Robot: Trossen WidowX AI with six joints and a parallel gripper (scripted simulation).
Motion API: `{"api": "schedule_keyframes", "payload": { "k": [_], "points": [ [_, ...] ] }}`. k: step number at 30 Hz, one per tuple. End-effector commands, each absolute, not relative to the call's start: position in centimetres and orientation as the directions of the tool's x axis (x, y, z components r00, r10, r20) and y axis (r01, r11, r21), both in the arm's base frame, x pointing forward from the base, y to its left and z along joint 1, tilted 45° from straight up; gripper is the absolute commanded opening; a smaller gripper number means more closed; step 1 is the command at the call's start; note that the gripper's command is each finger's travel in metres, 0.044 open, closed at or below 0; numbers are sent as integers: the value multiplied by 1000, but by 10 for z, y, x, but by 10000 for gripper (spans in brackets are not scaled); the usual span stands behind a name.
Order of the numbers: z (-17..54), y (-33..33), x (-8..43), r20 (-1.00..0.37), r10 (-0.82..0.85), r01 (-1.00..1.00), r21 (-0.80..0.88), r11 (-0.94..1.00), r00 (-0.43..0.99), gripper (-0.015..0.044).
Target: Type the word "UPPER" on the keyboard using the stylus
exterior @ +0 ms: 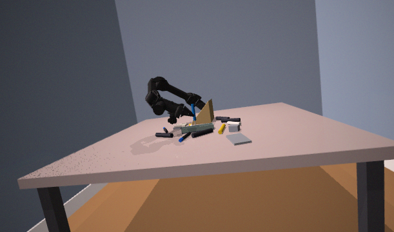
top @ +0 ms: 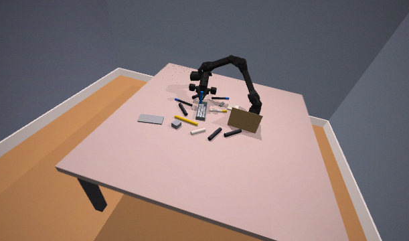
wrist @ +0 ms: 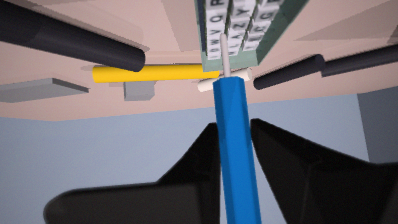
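While the gripper (wrist: pixel 235 150) keeps its two black fingers pressed against either side of the blue stylus (wrist: pixel 235 140), the jaws are closed on that shaft and grip it firmly. Out past the fingertips the stylus narrows to a thin pale tip (wrist: pixel 224 52), which lies over the near rows of the keyboard (wrist: pixel 240 30), among the lettered white keycaps; whether the tip actually touches a key cannot be told from the wrist view. Just beyond the keyboard's end, straight ahead of the jaws, a short white cylinder (wrist: pixel 225 80) lies on the pink table (wrist: pixel 165 20), and a yellow rod (wrist: pixel 150 73) stretches away to one side of it. A small grey block (wrist: pixel 140 90) sits next to the yellow rod, and a flat grey slab (wrist: pixel 37 89) lies farther out on that same side. A thick dark cylinder (wrist: pixel 65 42) crosses that side of the wrist view. On the opposite side of the stylus, two dark cylinders (wrist: pixel 290 71) lie nearly end to end. Seen from the top view, the arm (top: pixel 241 71) arches from its base down to the gripper above the keyboard (top: pixel 201 111), and a brown board (top: pixel 245 120) stands on edge beside the base, well clear of the jaws.
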State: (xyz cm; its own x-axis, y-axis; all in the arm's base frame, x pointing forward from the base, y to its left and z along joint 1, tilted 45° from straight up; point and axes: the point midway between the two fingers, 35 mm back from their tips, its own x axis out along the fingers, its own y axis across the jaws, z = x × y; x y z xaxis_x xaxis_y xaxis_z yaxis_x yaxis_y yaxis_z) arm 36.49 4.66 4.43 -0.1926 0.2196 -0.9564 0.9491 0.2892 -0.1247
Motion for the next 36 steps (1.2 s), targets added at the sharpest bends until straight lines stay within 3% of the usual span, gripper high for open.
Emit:
{"api": "schedule_keyframes", "payload": {
  "k": [1,4,36],
  "points": [
    [42,45,365,-957,216,947,-125,296,-194,0],
    [40,44,367,-957,216,947,-125,296,-193,79],
    [32,35,369,-957,215,947,-125,296,-193,81]
  ]
}}
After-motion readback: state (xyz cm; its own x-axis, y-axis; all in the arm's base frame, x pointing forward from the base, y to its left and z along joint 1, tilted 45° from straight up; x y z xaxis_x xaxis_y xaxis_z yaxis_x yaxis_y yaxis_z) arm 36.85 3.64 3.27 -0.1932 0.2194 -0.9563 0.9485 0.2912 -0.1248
